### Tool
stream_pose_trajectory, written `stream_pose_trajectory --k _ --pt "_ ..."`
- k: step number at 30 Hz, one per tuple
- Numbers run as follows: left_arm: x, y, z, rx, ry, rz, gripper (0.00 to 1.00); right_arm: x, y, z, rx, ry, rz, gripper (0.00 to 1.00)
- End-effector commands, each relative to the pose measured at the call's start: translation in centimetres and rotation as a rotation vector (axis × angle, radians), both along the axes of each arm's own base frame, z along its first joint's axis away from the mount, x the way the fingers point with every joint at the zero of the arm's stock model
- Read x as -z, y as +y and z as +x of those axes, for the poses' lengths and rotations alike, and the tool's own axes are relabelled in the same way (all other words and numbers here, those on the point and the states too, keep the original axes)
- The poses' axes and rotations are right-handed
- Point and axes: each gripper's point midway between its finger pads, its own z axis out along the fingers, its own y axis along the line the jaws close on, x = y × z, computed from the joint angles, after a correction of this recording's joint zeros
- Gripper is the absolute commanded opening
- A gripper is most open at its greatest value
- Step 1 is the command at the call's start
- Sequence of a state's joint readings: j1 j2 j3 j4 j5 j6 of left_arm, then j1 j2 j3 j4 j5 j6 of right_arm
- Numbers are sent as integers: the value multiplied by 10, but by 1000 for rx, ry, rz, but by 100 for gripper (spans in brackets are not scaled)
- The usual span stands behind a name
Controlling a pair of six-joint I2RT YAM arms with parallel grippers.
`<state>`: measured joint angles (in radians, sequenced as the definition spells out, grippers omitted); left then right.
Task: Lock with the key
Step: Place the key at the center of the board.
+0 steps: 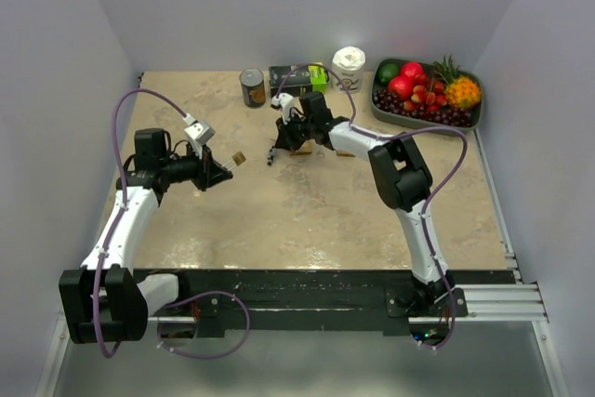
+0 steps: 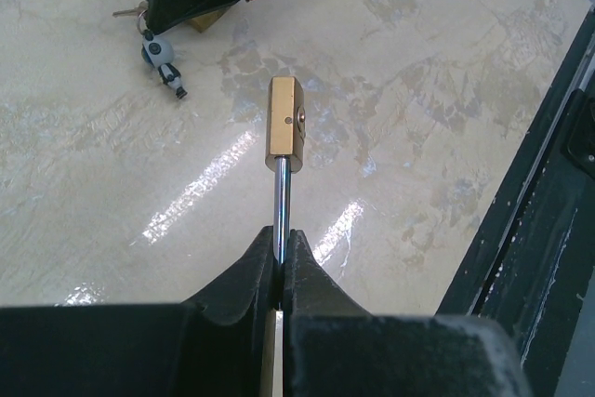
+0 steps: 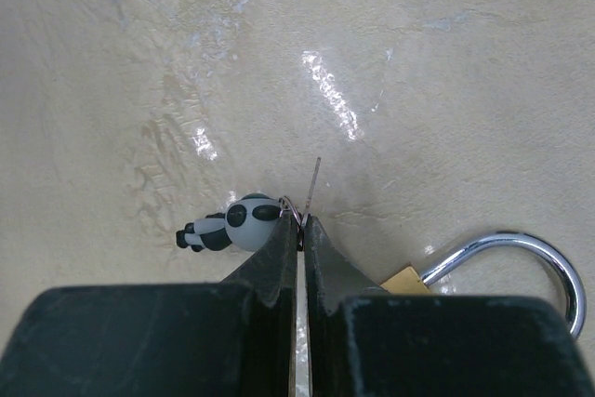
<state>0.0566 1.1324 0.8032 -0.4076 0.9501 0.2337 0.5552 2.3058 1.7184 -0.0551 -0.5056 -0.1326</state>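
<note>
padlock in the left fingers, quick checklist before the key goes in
1. Left fingers shut on the padlock by its shackle: ok.
2. Right fingers shut on the key, blade sticking out: ok.
3. Panda charm clear of the blade: ok, it hangs to one side.
4. Key lined up with the held padlock: not ok, they are well apart in the top view.
5. Keyhole facing the key: cannot tell, no keyhole shows.
6. Second padlock out of the way: not ok, it lies right beside the right fingers.
</note>
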Motion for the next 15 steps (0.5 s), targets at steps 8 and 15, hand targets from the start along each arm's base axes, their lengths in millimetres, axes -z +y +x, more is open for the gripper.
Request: stream_pose_trajectory --k 8,15 --pt "-11 -1 5 2 -63 -19 0 -25 8 18 13 -79 28 17" --pt "-11 -1 4 5 -63 -21 0 -40 11 20 5 -103 48 34"
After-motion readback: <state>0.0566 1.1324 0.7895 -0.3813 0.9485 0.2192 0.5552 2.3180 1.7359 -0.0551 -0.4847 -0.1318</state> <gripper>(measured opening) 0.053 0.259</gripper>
